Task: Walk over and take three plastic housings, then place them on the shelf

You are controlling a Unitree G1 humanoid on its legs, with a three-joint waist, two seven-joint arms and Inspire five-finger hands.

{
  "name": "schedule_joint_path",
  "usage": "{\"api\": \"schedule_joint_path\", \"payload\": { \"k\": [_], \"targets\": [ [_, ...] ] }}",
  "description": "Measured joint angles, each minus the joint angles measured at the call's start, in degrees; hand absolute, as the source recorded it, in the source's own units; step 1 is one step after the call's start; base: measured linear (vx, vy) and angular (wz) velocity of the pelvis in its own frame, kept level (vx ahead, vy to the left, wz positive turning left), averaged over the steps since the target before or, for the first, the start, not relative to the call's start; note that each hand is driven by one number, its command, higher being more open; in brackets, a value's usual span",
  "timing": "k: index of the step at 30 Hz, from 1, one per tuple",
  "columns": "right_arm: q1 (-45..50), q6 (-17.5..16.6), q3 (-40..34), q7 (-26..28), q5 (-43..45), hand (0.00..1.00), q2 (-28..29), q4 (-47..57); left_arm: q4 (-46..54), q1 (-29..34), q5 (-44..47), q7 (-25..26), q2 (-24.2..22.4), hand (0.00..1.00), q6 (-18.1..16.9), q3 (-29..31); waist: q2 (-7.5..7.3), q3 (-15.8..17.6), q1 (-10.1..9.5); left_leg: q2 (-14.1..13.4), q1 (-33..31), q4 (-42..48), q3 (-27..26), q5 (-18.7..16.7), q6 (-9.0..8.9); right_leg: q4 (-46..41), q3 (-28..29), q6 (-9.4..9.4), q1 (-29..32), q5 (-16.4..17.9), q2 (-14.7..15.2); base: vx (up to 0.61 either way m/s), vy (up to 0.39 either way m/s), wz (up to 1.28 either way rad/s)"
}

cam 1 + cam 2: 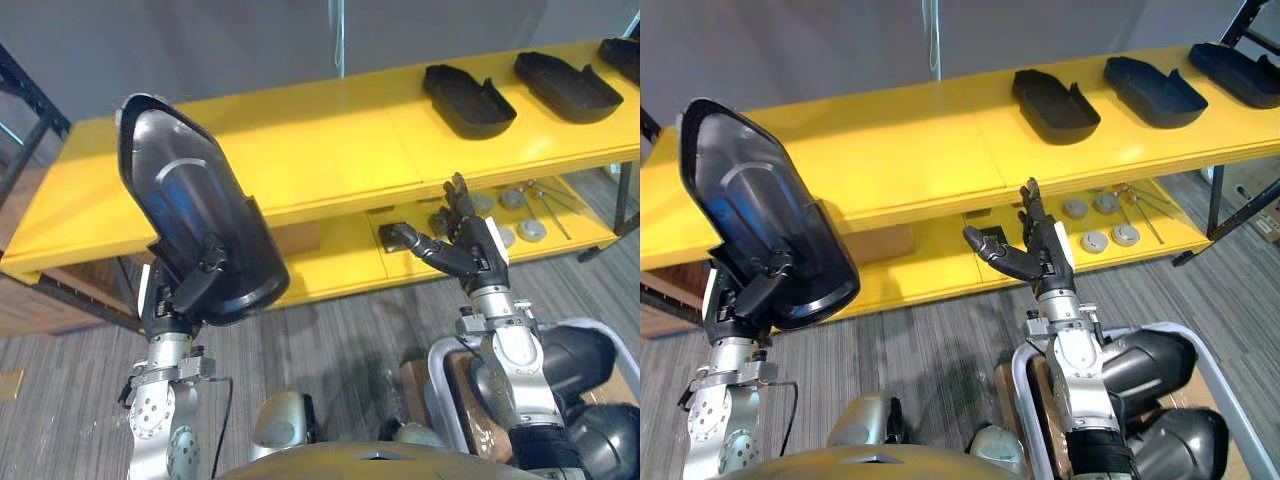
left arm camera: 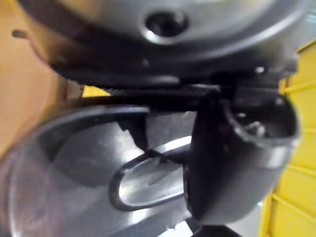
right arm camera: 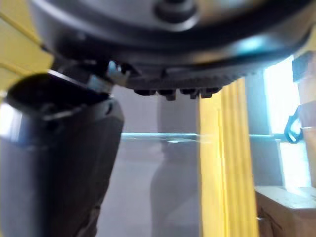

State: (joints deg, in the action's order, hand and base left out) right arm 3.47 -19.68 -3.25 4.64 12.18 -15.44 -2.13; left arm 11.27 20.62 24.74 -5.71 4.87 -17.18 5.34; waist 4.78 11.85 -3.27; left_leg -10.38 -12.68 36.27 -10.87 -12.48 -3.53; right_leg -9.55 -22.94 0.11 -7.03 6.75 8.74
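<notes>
Left eye view: left hand (image 1: pixel 178 295) pinches the low end of a black housing (image 1: pixel 190 200), held upright before the yellow shelf (image 1: pixel 320 140). Right hand (image 1: pixel 472 250) is empty, fingers straight. Risk: end grip on a tall part, so it could pivot or clip the shelf edge.

left hand (image 1: pixel 170 300): fingers hidden behind held housing (image 1: pixel 190 200)
far-right housing (image 1: pixel 625 58): 1 of 3 on shelf (image 1: pixel 330 140), cut off by edge
lower-shelf parts (image 1: pixel 520 215): too small to identify
shelf: right end cut off
</notes>
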Motion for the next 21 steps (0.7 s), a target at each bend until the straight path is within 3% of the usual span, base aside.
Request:
{"api": "schedule_joint_path", "payload": {
  "k": [2,3,4,5,6,7,9,10,12,16,17,19,21],
  "targets": [
    [-0.31,-0.99,-0.75,-1.69,0.05,1.0,0.67,0.54,0.25,-0.4,-0.38,-0.58,-0.02,0.0,-0.01,-2.29,0.19,-0.12,0.57,-1.52,-0.07,-10.77,0.56,2.68,-2.06,0.55,2.01,1.84,-1.47,0.78,2.72,0.24,0.217,-0.25],
    [-0.3,-1.23,-0.75,-2.47,0.05,1.0,0.71,0.54,0.46,-0.39,-0.38,-0.99,-0.03,0.0,-0.02,-2.57,0.19,-0.12,0.68,-1.78,0.01,-13.42,0.54,4.07,-2.27,0.29,2.58,2.93,-1.79,1.11,3.52,0.24,0.306,-0.31],
    [-0.23,-1.48,-0.78,-3.46,0.0,1.0,0.67,0.54,0.78,-0.39,-0.38,-1.61,-0.05,0.0,-0.03,-2.81,0.52,-0.33,0.88,-2.17,0.52,-17.55,0.45,7.42,-2.57,-0.68,3.19,5.12,-1.99,1.88,4.35,0.25,0.348,-0.32],
    [0.21,-2.16,-0.76,-4.75,-0.02,1.0,0.18,0.57,1.15,-0.34,-0.38,-2.2,-0.26,0.0,-0.04,-3.15,1.74,-1.01,1.21,-2.28,1.62,-22.3,1.05,15.04,-2.05,-2.95,4.63,7.92,-1.81,3.51,5.03,0.29,0.501,-0.6],
    [0.25,-2.3,-0.75,-6.26,0.01,1.0,0.88,0.24,1.22,-0.6,-0.3,-2.23,-0.14,0.0,-0.06,-3.53,2.32,-1.75,1.18,-1.33,3.31,-21.0,1.61,15.91,-3.68,-5.72,7.53,10.01,-1.43,5.92,7.0,0.25,0.455,-0.48],
    [0.36,-2.27,-0.76,-6.77,0.05,1.0,1.46,0.21,1.03,-0.95,-0.34,-2.16,0.15,0.0,0.02,-3.44,1.48,-1.75,1.35,-0.61,3.33,-20.35,1.46,15.6,-3.41,-5.98,7.97,9.74,-1.29,6.1,7.83,0.2,0.428,-0.67],
    [0.15,-2.62,1.59,-7.77,-0.07,1.0,4.58,0.3,2.34,-1.71,-0.44,-1.59,2.1,0.0,0.11,-2.07,-2.51,-1.43,1.44,2.1,3.88,-18.2,-0.35,11.61,-2.6,-5.2,10.91,10.1,-0.23,5.08,11.03,0.15,0.298,-0.55],
    [0.27,-2.61,1.87,-7.78,-0.05,1.0,4.97,0.3,2.33,-2.24,-0.53,-1.43,2.66,0.0,0.63,-2.11,-2.97,-1.51,1.59,2.26,3.89,-17.69,-0.82,11.1,-2.19,-4.79,10.85,10.49,-0.27,3.94,11.31,0.11,0.234,-0.39],
    [0.39,-2.64,2.07,-7.78,0.02,1.0,5.96,0.54,2.62,-3.1,-0.49,-2.0,3.39,0.0,3.01,-1.82,-3.21,-1.63,1.91,2.15,5.73,-18.82,-2.6,10.45,-1.9,-3.28,10.66,10.67,-0.42,0.41,11.4,0.07,0.191,-0.45],
    [1.3,-3.12,3.31,-6.48,-0.06,1.0,7.58,0.66,5.74,-3.12,-0.46,-3.31,4.69,0.0,7.53,-0.96,-3.81,-2.73,1.91,1.66,9.74,-25.03,-8.07,11.05,-2.73,-0.51,6.04,9.6,1.54,-2.61,11.6,0.01,0.039,-0.81],
    [1.72,-3.12,3.37,-5.7,-0.26,1.0,7.53,0.75,7.7,-3.45,-0.15,-4.56,5.19,0.0,8.91,-1.03,-4.0,-2.96,2.23,1.66,9.76,-26.27,-8.87,11.65,-3.07,0.99,5.8,10.56,2.53,-3.46,11.42,0.0,-0.019,-0.5],
    [3.36,-2.86,3.26,-5.61,-0.58,1.0,6.68,0.75,8.95,-5.95,0.11,-7.01,5.91,0.0,11.54,-1.76,-3.36,-3.37,3.86,1.53,10.14,-28.23,-9.22,12.73,-3.2,2.82,5.78,10.49,2.77,-4.94,10.62,0.01,-0.021,-0.3],
    [4.26,-2.16,3.31,-5.39,-0.72,1.0,5.95,0.75,8.88,-8.74,0.17,-6.38,7.27,0.0,13.94,-2.22,-2.63,-3.75,4.52,1.29,11.38,-30.03,-9.95,13.64,-3.01,3.24,5.75,10.07,3.05,-6.03,10.02,0.02,-0.015,-0.32]
  ]
}}
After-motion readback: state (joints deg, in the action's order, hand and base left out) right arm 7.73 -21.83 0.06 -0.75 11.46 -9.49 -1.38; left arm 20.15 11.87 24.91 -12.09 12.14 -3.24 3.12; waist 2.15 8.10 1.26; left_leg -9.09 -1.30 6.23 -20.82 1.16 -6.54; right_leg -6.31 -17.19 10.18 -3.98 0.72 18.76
